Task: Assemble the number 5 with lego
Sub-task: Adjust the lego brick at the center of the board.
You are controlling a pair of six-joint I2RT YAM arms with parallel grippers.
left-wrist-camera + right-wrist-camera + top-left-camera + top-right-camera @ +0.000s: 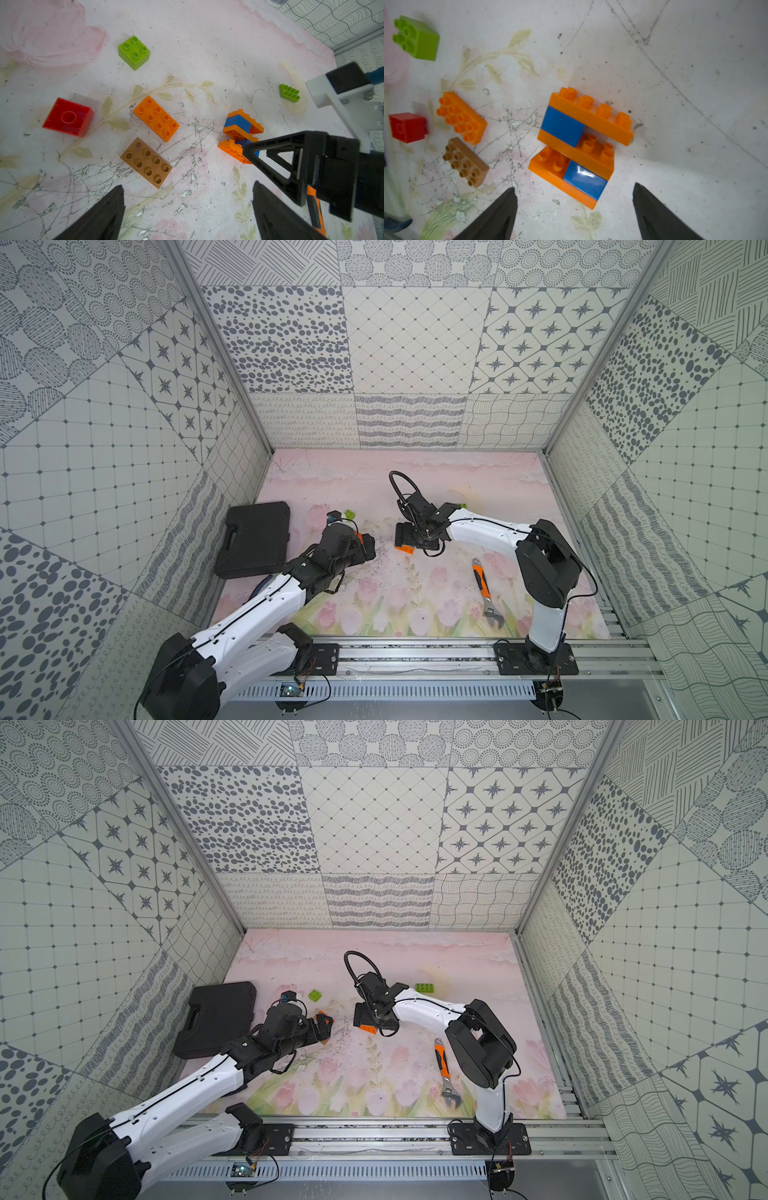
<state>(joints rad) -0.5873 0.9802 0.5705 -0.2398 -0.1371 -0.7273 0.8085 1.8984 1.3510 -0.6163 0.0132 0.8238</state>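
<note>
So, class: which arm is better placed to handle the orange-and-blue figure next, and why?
Probably the right. Its open end effector hangs directly over the figure, nothing between. The left end effector, also open, sits nearer the loose brown brick.

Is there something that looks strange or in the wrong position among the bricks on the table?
Yes. The red brick lies upside down, hollow side up, while the loose orange brick and brown brick beside it sit studs up. The orange and blue figure lies flat on its side.
</note>
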